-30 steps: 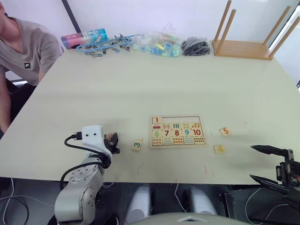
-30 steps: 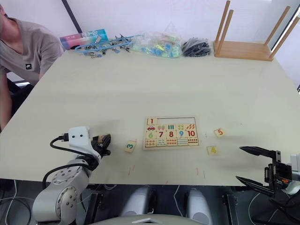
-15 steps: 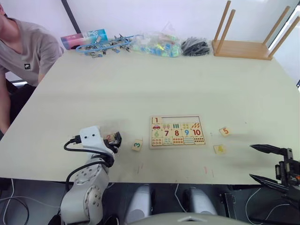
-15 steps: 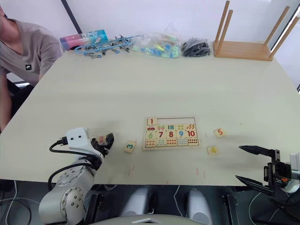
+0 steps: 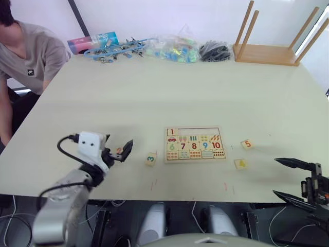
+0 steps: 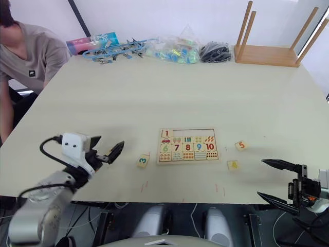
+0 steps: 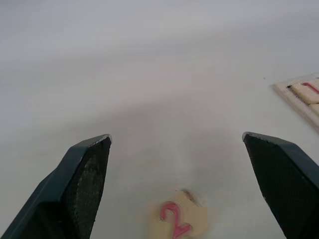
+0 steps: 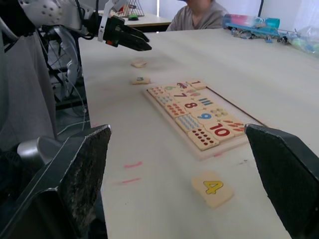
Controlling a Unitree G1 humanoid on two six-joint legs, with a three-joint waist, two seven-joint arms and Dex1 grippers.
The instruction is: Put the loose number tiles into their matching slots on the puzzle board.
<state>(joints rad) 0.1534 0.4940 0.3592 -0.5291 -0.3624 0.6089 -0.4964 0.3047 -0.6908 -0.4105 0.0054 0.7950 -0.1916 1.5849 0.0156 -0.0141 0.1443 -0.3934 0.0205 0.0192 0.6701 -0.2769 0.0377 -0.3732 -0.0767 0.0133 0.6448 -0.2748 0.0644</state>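
The puzzle board (image 5: 196, 128) lies mid-table with the 1 tile (image 5: 171, 131) seated at the left end of its top row of slots (image 5: 200, 131); the other slots in that row are bare. The pink 2 tile (image 7: 177, 225) lies flat on the table between and just below the fingers of my open left gripper (image 7: 177, 136), untouched. The green 3 tile (image 5: 150, 158) sits just left of the board. To the right of the board lie the orange 5 tile (image 5: 247, 144) and the yellow 4 tile (image 5: 240, 163). My right gripper (image 5: 276, 177) hangs open off the table's front right edge, holding nothing.
A person (image 5: 25, 51) sits at the table's left side. Along the far edge lie a pink-and-blue box (image 5: 92, 41), blue clips (image 5: 121, 49) and bags of small parts (image 5: 175, 50). An upturned wooden stool (image 5: 267, 51) stands at the back right.
My left gripper has opened and lifted off the 2 tile, which now lies free on the table. The left arm has moved almost straight up. The right arm has not moved.
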